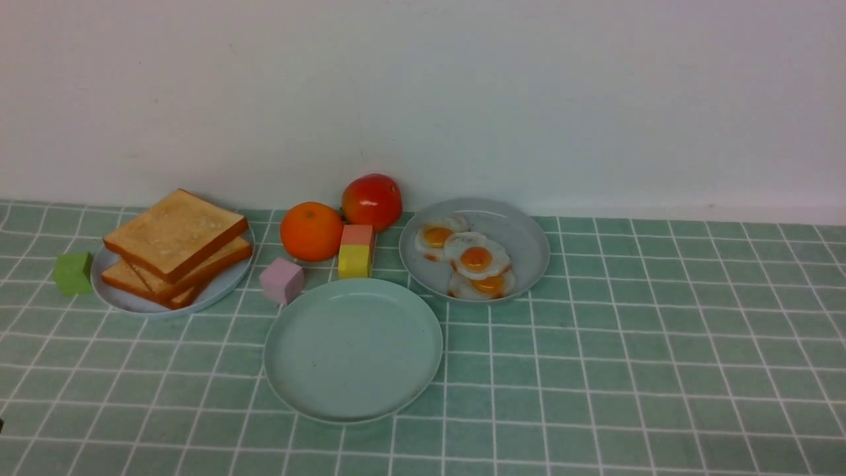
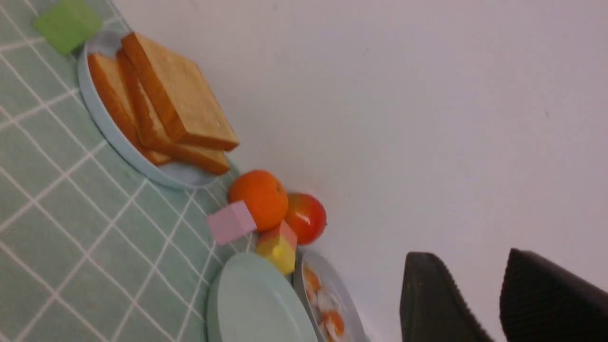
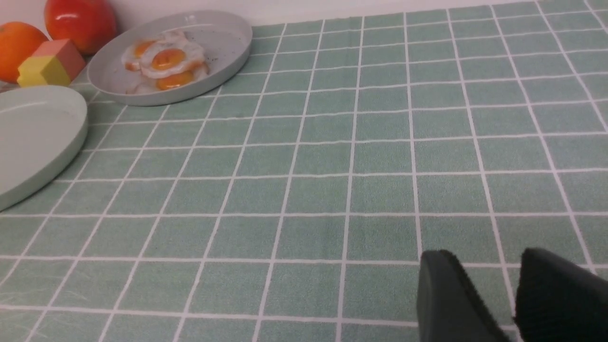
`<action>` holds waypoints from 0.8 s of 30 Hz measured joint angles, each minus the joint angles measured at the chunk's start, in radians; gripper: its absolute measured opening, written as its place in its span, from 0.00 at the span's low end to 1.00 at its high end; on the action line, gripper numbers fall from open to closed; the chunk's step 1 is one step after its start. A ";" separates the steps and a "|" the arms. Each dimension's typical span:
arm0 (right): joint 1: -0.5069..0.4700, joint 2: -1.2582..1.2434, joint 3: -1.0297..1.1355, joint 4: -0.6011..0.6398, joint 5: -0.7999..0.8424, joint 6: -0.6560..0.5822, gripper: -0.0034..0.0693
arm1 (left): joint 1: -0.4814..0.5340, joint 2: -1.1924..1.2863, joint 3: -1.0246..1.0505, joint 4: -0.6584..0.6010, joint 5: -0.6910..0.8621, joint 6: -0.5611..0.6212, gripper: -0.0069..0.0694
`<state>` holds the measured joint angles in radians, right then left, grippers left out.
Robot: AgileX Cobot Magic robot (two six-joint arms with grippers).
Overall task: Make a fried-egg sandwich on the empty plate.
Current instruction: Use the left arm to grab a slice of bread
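Observation:
The empty mint-green plate [image 1: 353,350] sits at the table's front centre; it also shows in the left wrist view [image 2: 251,304] and the right wrist view [image 3: 33,133]. Three toast slices [image 1: 173,231] are stacked on a pale bluish-white plate [image 1: 218,287] at the left, also seen in the left wrist view [image 2: 180,99]. Three fried eggs [image 1: 476,259] lie on a grey speckled plate [image 1: 519,235]. Neither gripper shows in the front view. My left gripper [image 2: 468,259] is open and empty, up in the air. My right gripper [image 3: 479,259] is open and empty over bare cloth, right of the plates.
An orange [image 1: 310,231], a red tomato [image 1: 371,200], a pink cube [image 1: 281,280] and a yellow-and-pink block [image 1: 355,252] crowd between the plates. A green cube [image 1: 73,272] sits left of the toast plate. A white wall runs behind.

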<state>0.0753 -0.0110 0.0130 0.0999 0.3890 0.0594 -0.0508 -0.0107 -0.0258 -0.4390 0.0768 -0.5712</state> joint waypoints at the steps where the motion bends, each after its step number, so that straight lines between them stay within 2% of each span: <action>1: 0.000 0.000 0.002 0.010 -0.012 0.006 0.38 | 0.000 0.000 -0.029 0.005 0.048 0.017 0.40; 3: 0.000 0.000 0.007 0.041 -0.037 0.032 0.38 | 0.000 0.000 -0.068 0.009 0.112 0.055 0.40; 7: 0.000 0.000 0.013 0.248 -0.212 0.168 0.38 | 0.000 0.131 -0.232 0.011 0.381 0.241 0.40; 8: 0.000 0.000 0.013 0.256 -0.221 0.168 0.38 | 0.000 0.152 -0.248 0.011 0.406 0.251 0.40; 11: 0.000 0.000 0.013 0.381 -0.358 0.204 0.38 | 0.000 0.367 -0.388 0.020 0.614 0.428 0.40; 12: 0.000 0.000 0.013 0.387 -0.364 0.205 0.38 | 0.000 0.367 -0.388 0.020 0.614 0.436 0.40; 14: 0.000 0.000 0.008 0.445 -0.383 0.211 0.38 | 0.000 0.534 -0.473 0.023 0.660 0.517 0.40; 15: 0.000 0.000 0.000 0.455 -0.362 0.212 0.38 | 0.000 0.566 -0.487 0.024 0.648 0.532 0.40; 17: 0.003 0.011 -0.078 0.461 -0.189 0.201 0.35 | 0.000 0.679 -0.532 0.026 0.598 0.571 0.40; 18: 0.005 0.014 -0.088 0.461 -0.171 0.194 0.35 | 0.000 0.699 -0.541 0.026 0.588 0.571 0.40; 20: 0.021 0.075 -0.228 0.448 0.060 0.109 0.26 | 0.000 0.817 -0.593 0.027 0.557 0.644 0.40; 21: 0.033 0.145 -0.322 0.432 0.216 0.022 0.19 | 0.000 0.912 -0.647 0.027 0.556 0.693 0.38; 22: 0.034 0.155 -0.336 0.432 0.216 0.011 0.19 | 0.000 0.924 -0.663 0.028 0.558 0.704 0.37; 23: 0.036 0.229 -0.431 0.416 0.338 -0.069 0.10 | 0.000 1.010 -0.720 0.036 0.569 0.730 0.34; 24: 0.036 0.283 -0.496 0.406 0.414 -0.111 0.07 | 0.000 1.060 -0.746 0.041 0.578 0.743 0.32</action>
<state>0.1118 0.2724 -0.4828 0.5056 0.8035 -0.0515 -0.0508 1.0495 -0.7723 -0.3980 0.6545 0.1721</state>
